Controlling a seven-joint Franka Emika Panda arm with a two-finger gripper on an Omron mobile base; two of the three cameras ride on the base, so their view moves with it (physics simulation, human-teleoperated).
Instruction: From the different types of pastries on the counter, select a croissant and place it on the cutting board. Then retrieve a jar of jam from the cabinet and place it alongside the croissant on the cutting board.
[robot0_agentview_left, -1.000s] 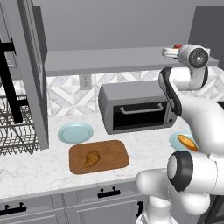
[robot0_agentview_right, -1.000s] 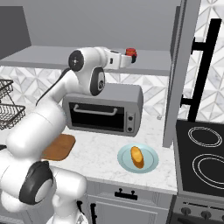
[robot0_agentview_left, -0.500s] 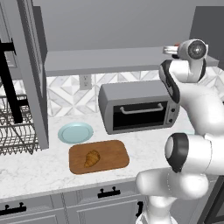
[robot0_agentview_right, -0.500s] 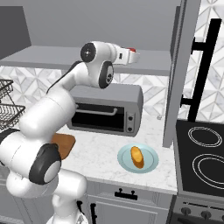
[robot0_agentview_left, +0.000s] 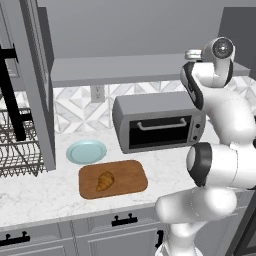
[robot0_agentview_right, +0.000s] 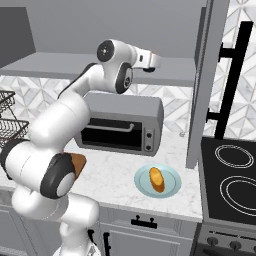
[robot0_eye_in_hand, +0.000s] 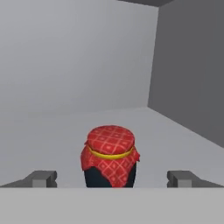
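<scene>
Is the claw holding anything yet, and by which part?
Nothing held. The claw is open, its fingertips apart either side of the jam jar.

The arm reaches farther into the cabinet (robot0_agentview_right: 172, 70) than a second ago. Its gripper (robot0_eye_in_hand: 111, 178) now sits deeper over the shelf, fingers spread wide of the jar of jam (robot0_eye_in_hand: 110, 156).

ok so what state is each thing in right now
croissant: lying on the cutting board
jar of jam: upright on the cabinet shelf, lid on
gripper: open, fingertips either side of the jar
toaster oven: door shut
orange-yellow pastry: on its blue plate
</scene>
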